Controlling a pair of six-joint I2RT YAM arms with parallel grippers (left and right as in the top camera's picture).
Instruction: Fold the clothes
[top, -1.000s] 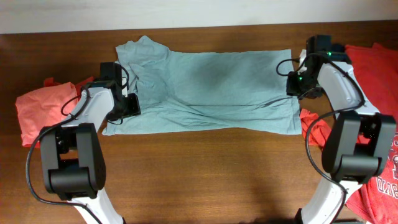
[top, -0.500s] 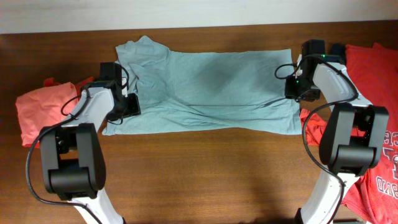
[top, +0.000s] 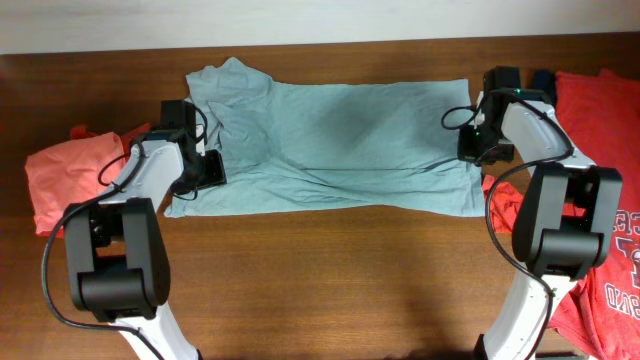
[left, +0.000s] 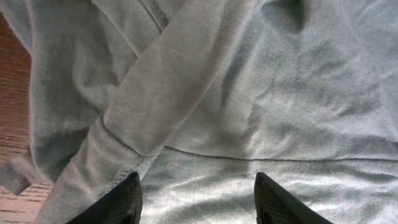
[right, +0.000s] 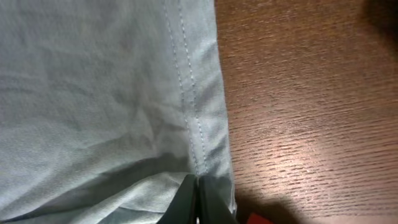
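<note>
Across the table (top: 330, 290), from left to right, lie a coral T-shirt (top: 60, 180), the grey-blue T-shirt (top: 330, 140) spread flat, and red T-shirts (top: 600, 110). Over its sleeve end the left gripper (left: 198, 200) hangs with jaws parted; the right gripper (right: 198, 199) pinches its hem edge, jaws clenched.

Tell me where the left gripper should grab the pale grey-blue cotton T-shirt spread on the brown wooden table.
Probably the folded-over short sleeve at the pale grey-blue cotton T-shirt's left end. The cloth lies flat, so come straight down with the open left gripper; the doubled layers there give an edge to pinch, opposite the right gripper, shut on the stitched hem.
</note>
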